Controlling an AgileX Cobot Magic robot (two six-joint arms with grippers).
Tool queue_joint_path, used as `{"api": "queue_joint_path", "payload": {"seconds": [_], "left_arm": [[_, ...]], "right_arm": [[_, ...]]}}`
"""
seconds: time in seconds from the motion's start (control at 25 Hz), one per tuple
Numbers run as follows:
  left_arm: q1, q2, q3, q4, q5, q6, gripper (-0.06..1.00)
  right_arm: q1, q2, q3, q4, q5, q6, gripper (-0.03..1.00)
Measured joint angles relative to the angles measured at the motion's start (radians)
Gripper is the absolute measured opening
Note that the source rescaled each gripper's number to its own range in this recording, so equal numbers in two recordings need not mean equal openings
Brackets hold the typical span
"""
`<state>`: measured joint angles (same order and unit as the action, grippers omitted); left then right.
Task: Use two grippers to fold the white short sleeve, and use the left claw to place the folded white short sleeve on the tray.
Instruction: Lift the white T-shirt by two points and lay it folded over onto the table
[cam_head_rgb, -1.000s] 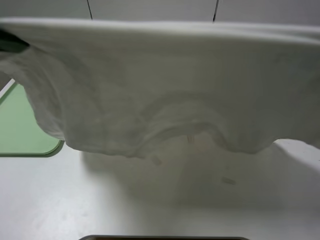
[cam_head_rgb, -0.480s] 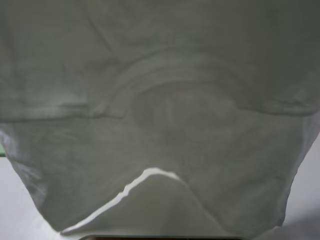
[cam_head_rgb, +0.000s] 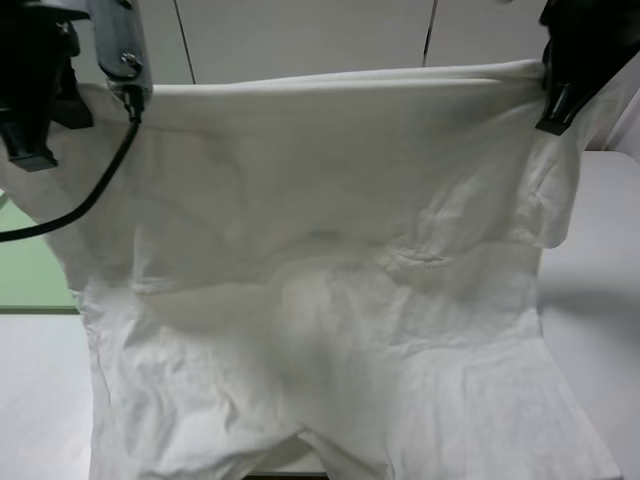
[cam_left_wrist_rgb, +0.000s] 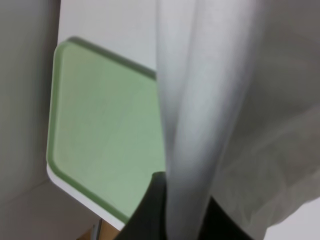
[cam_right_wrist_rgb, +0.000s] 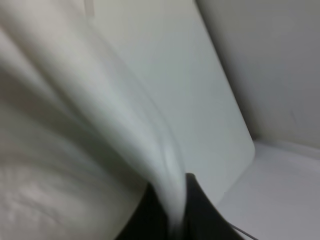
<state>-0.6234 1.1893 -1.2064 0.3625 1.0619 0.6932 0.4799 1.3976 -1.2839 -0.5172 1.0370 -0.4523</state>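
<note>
Clamping the white short sleeve (cam_head_rgb: 330, 250) by its upper edge, the left claw (cam_head_rgb: 45, 110) and right gripper (cam_head_rgb: 560, 105) are dangling it below their fingers (cam_left_wrist_rgb: 150, 210) mid-fold, probably needing an even lay-down next.

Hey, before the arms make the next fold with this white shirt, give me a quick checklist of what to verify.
1. Left gripper shut on the plain white thin-fabric T-shirt: ok.
2. Right gripper shut on it: ok.
3. Top edge stretched straight between both: ok.
4. Lower fabric smooth: not ok, wrinkled.
5. Flat light green plastic tray bare where visible: ok.
</note>
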Motion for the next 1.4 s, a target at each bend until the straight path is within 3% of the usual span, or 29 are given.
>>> {"api": "queue_joint_path", "payload": {"seconds": [0.12, 0.16, 0.4, 0.68, 0.8, 0.92, 1.0, 1.12, 1.16, 1.24, 1.4], "left_arm": [[0.078, 0.201, 0.015, 0.075, -0.129, -0.102, 0.0], [0.082, 0.216, 0.015, 0.081, -0.136, -0.107, 0.0], [0.102, 0.325, 0.015, 0.206, -0.258, -0.133, 0.0], [0.104, 0.329, 0.026, 0.265, -0.328, -0.225, 0.0], [0.079, 0.329, 0.105, 0.388, -0.338, -0.272, 0.0], [0.041, 0.329, 0.193, 0.54, -0.363, -0.387, 0.0], [0.03, 0.329, 0.208, 0.57, -0.367, -0.422, 0.0], [-0.002, 0.329, 0.271, 0.704, -0.381, -0.538, 0.0], [-0.002, 0.329, 0.271, 0.704, -0.381, -0.538, 0.0], [-0.035, 0.329, 0.32, 0.804, -0.397, -0.657, 0.0], [-0.068, 0.329, 0.419, 0.845, -0.418, -0.705, 0.0]], "right_arm": [[0.0, 0.099, 0.0, -0.076, -0.016, 0.068, 0.0], [0.0, 0.153, 0.0, -0.138, -0.032, 0.118, 0.0], [0.0, 0.243, 0.0, -0.265, -0.093, 0.226, 0.0], [0.0, 0.243, 0.0, -0.289, -0.098, 0.224, 0.0], [0.0, 0.243, 0.0, -0.22, -0.1, 0.164, 0.0], [0.0, 0.243, 0.002, -0.194, -0.103, 0.139, 0.0], [0.0, 0.24, 0.033, -0.2, -0.119, 0.131, 0.0], [0.0, 0.24, 0.136, -0.277, -0.162, 0.143, 0.0], [0.0, 0.24, 0.168, -0.306, -0.176, 0.158, 0.0], [0.0, 0.24, 0.231, -0.365, -0.21, 0.194, 0.0], [0.0, 0.24, 0.348, -0.457, -0.279, 0.249, 0.0]]}}
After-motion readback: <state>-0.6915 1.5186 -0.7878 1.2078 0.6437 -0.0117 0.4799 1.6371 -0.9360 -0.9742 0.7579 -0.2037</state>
